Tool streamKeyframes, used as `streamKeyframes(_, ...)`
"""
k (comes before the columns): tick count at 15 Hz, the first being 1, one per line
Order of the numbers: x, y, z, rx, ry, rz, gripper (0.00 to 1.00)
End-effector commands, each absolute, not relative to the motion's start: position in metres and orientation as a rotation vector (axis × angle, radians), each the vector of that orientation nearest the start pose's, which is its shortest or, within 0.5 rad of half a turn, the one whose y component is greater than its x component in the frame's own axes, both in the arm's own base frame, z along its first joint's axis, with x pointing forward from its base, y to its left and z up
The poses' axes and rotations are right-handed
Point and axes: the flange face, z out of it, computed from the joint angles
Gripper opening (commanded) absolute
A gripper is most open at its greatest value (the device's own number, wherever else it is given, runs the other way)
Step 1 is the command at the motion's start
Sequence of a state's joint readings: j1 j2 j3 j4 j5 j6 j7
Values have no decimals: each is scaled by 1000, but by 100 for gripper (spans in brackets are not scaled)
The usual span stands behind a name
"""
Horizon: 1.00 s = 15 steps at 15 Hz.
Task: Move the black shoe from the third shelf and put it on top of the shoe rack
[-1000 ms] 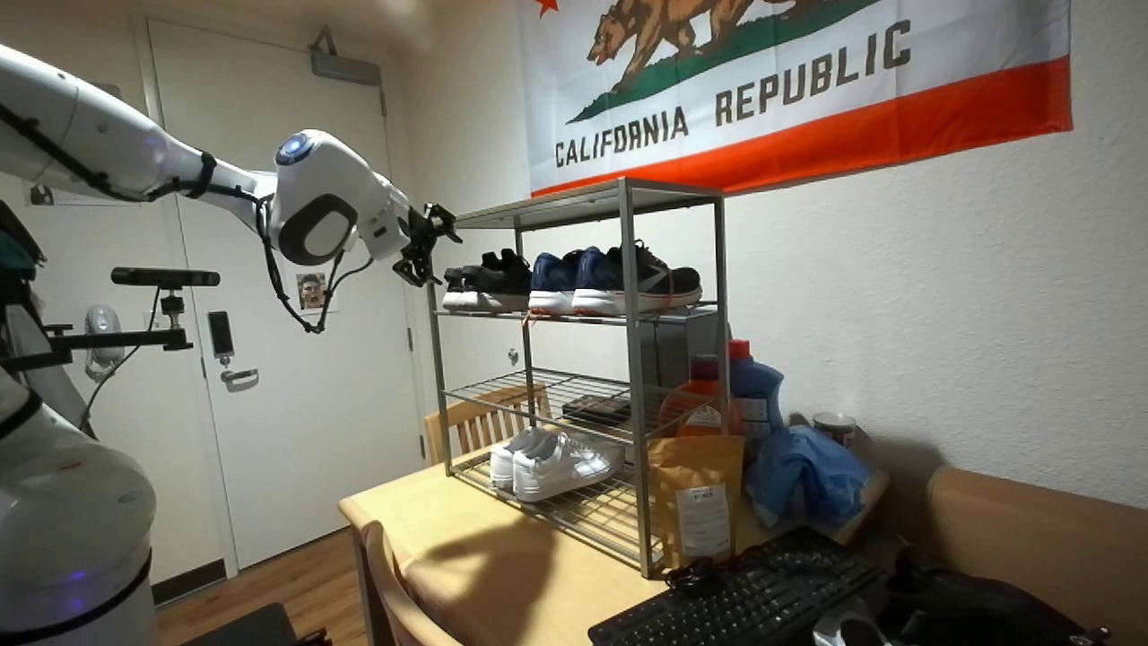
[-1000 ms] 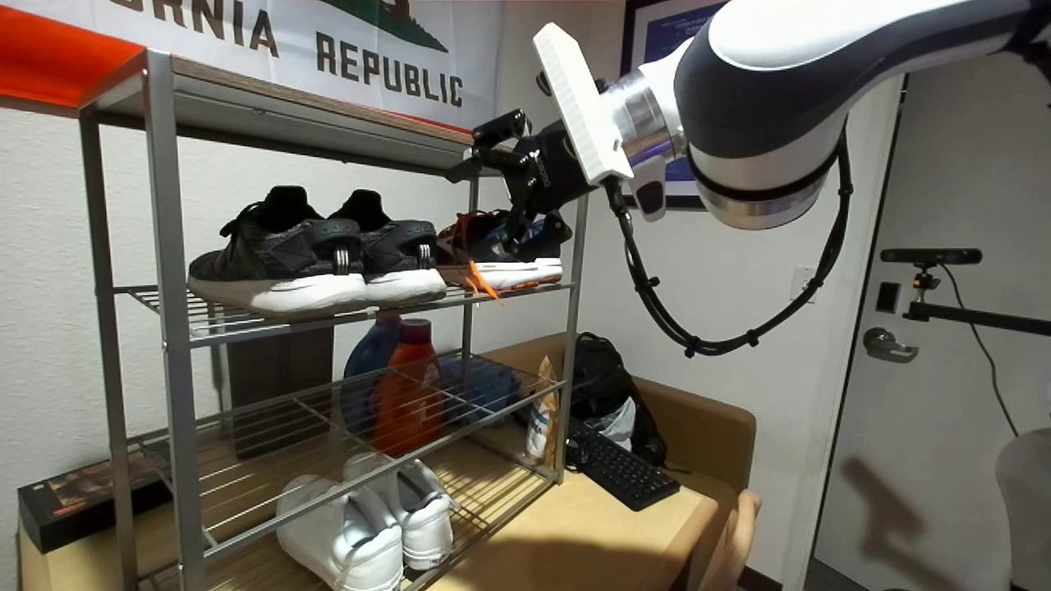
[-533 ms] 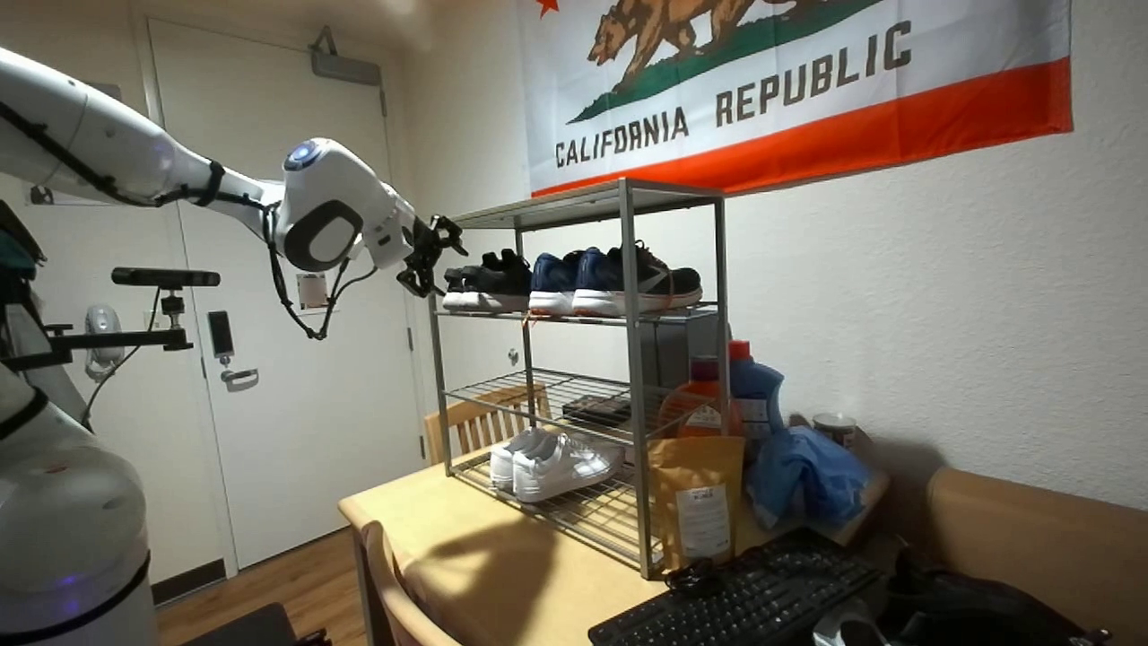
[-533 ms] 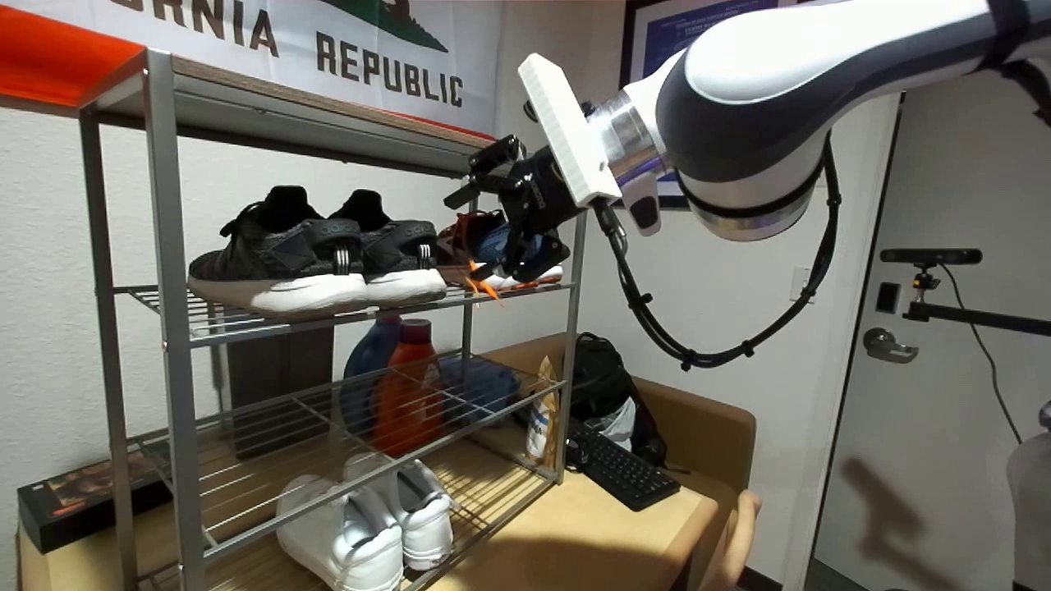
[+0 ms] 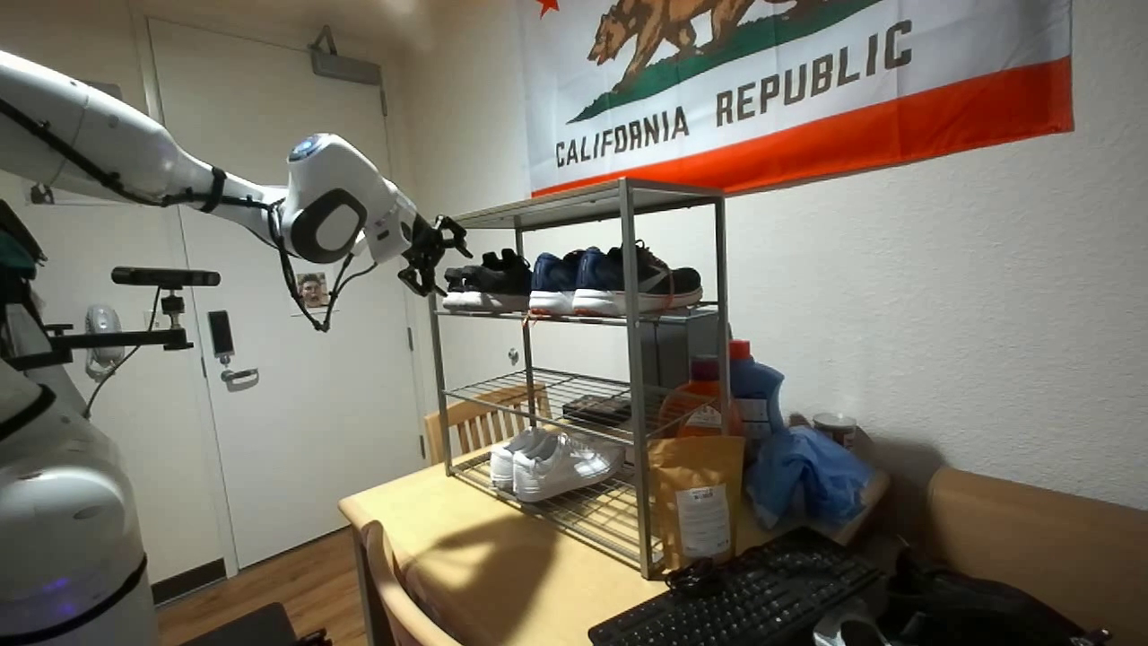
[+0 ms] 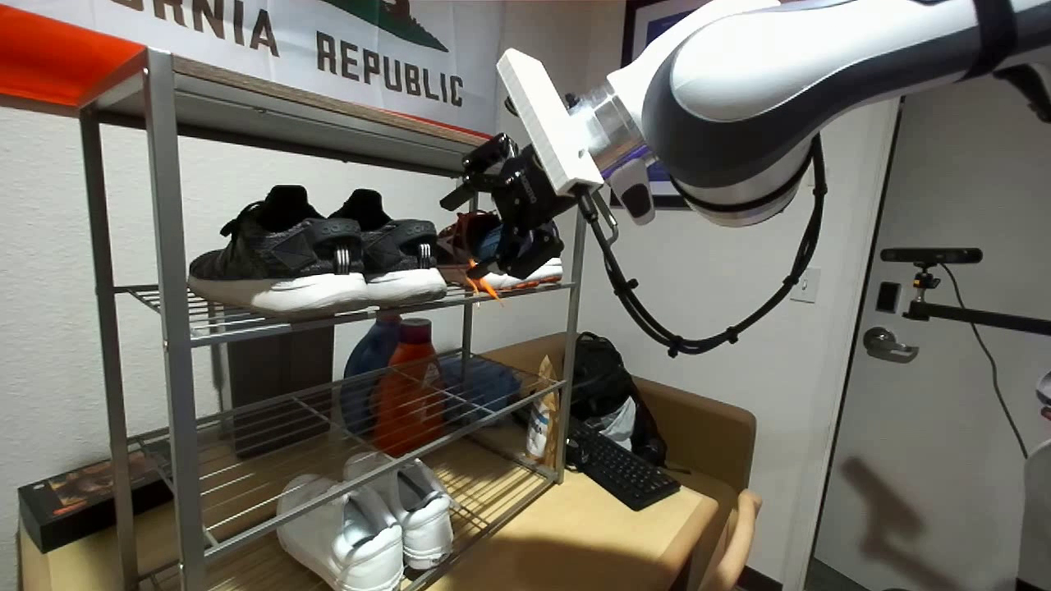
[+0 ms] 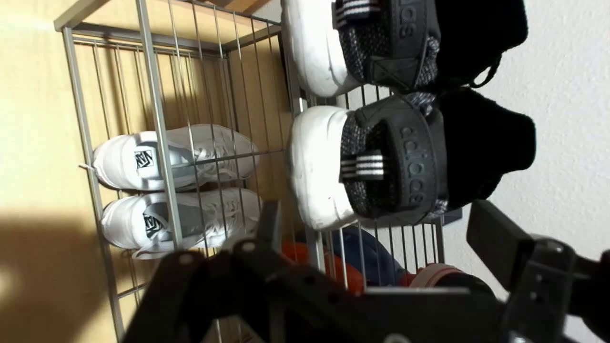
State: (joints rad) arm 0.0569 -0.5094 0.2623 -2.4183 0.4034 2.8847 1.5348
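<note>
In an exterior view, one gripper (image 6: 466, 232) hung at upper centre with its two jaws parted wide, while two black shoes (image 6: 328, 258) sat left of centre on the third shelf (image 6: 246, 332) of one shoe rack (image 6: 168, 213), with two white shoes (image 6: 374, 542) and two bottles (image 6: 409, 410) lower down.

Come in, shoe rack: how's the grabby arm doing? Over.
Fingers open, nothing held. Both black Adidas shoes on upper wire shelf. Possible snags: shoes close together, rack top above.
</note>
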Motion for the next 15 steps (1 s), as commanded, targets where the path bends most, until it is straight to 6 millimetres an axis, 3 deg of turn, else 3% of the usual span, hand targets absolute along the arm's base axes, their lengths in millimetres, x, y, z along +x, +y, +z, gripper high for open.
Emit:
streamKeyframes(1,422,147,627,-1604,1532,-537,100)
streamKeyframes(10,459,143,658,-1579,1625,-527,100)
streamKeyframes(15,481,155,655,-1620,1670,-521,100)
